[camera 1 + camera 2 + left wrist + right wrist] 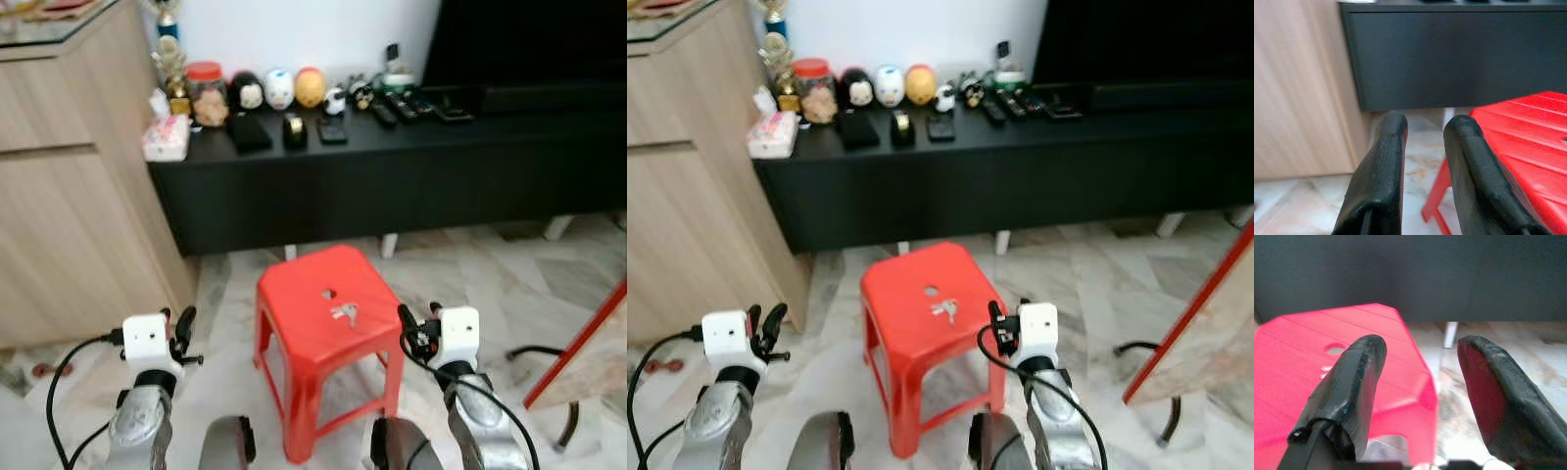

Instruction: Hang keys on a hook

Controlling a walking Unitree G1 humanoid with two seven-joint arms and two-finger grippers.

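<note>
A red plastic stool (326, 323) stands on the marble floor (470, 284), directly in front of the robot and between its two arms. The keys (344, 312) lie on the stool seat, just beside a small round hole (328, 293) in the seat and toward the robot's right half of it. Nothing is touching them.

The left claw (1422, 147) is raised at the stool's left side, level with the seat and apart from it. Its two black fingers (1382, 161) stand a narrow gap apart and hold nothing. Through the gap, the left wrist view shows the floor, the edge of the stool and the front of the black worktop.

The right claw (1420, 362) is raised at the stool's right front corner. Its fingers (1359, 377) are spread wide and hold nothing; one finger lies over the seat edge in the right wrist view, the other over the floor. The keys sit near this claw, toward the seat centre.

Behind the stool runs a long, low black worktop (392, 157) against a white wall. It carries a jar with a red lid (208, 93), three round figurines (279, 89), a tissue pack (167, 137), a dark wallet (249, 132) and several remote controls (411, 106). A wooden cabinet (69, 176) stands at the left.
</note>
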